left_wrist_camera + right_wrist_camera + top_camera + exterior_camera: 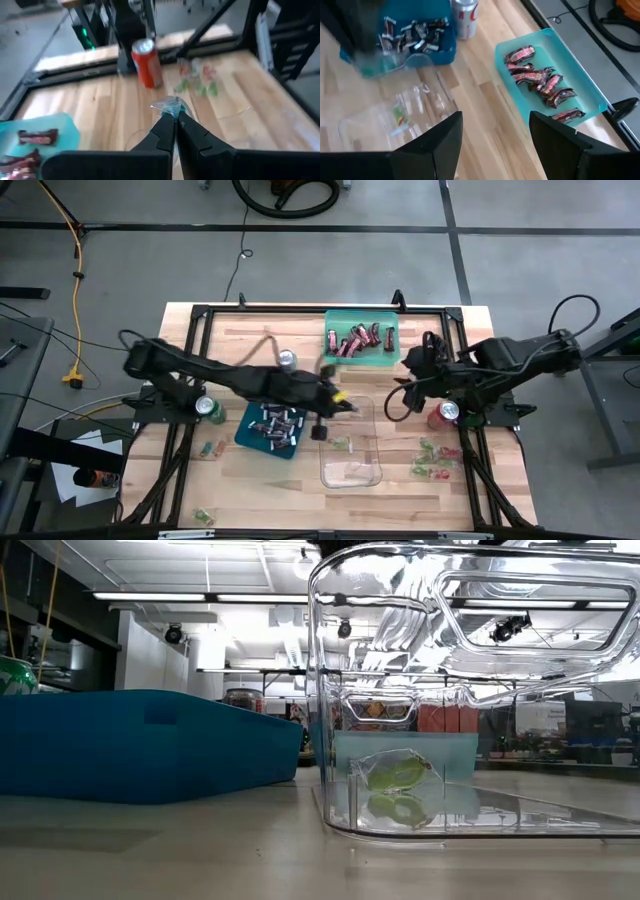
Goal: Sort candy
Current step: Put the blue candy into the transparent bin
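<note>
- Three bins take three kinds: the teal tray [361,320] at the far edge holds the dark red bars [356,340], the dark blue bin [245,436] holds the dark mini bars [277,425], and the clear container [352,478] sits between the arms for the green pieces
- The left gripper [176,116] reaches across over the clear container's far end, jaws pinched fully together on the crinkled edge of a small green-wrapped candy [172,104], which sticks out just past the fingertips
- Judging by that position, the piece is carried there to be dropped in with its kind; one green candy [398,773] already lies inside the clear container, seen through its wall in the low view
- The right gripper [495,132] hangs above the table between teal tray and clear container, fingers spread wide with nothing between them, apparently waiting its turn
- More loose green-and-red sweets [432,460] lie scattered by the right arm's base, near the red drink can [442,414]; a few others [210,448] sit beside the blue bin, near the green can [208,409], all well apart from either gripper
</note>
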